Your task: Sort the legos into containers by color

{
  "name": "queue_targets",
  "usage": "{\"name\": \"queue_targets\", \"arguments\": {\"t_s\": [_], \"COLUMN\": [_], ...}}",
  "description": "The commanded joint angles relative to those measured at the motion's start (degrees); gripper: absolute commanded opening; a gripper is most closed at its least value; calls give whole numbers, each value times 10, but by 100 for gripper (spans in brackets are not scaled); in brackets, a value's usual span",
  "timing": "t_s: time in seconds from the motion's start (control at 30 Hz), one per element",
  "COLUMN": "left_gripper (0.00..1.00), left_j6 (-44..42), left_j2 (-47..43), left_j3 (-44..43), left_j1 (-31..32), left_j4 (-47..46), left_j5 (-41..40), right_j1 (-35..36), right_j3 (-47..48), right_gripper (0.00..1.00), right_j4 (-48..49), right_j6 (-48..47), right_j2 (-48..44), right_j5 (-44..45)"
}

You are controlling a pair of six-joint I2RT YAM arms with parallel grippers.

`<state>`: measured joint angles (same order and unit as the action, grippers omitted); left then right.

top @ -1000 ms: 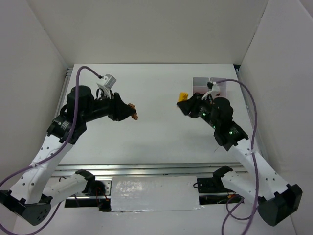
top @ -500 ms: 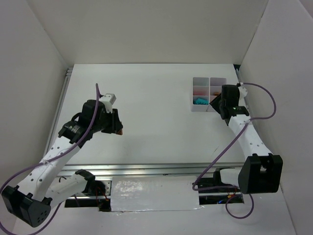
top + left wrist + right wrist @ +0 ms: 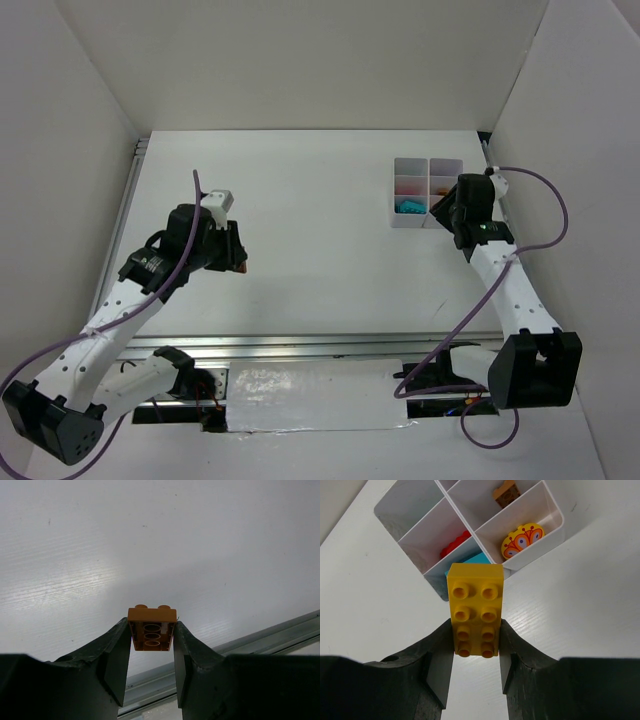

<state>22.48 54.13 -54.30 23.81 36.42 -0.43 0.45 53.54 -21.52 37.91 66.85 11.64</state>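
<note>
Overhead, the tray [image 3: 428, 192] sits far right on the counter [image 3: 320, 200], a cyan brick [image 3: 408, 206] in its near-left cell. Since a second ago the left claw [image 3: 241, 264] has drawn back and the right claw [image 3: 440, 213] has moved to the tray's near-right corner. Left wrist: the claw is clamped on an orange brick [image 3: 151, 628]. Right wrist: the claw is clamped on a yellow brick [image 3: 475, 610] beside the tray, whose other cells hold a red brick [image 3: 454, 546], an oval [image 3: 522, 541] and a brown brick [image 3: 506, 492].

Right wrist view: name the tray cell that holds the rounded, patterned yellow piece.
The corner cell nearest the right edge of the picture, holding the rounded yellow piece. Its neighbours hold a cyan brick and an orange-brown brick instead.
</note>
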Motion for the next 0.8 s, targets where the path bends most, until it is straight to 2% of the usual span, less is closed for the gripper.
{"name": "queue_targets", "arguments": {"t_s": [0.0, 0.77], "left_gripper": [0, 0], "left_j6": [-2, -2], "left_j2": [-8, -11], "left_j3": [-11, -10], "left_j1": [1, 1], "left_j4": [-13, -14], "left_j5": [-15, -17], "right_j1": [0, 0], "right_j3": [-4, -16], "right_gripper": [0, 0], "right_j4": [12, 24], "right_j6": [-11, -14], "right_j2": [-12, -12], "right_j5": [-10, -34]}}
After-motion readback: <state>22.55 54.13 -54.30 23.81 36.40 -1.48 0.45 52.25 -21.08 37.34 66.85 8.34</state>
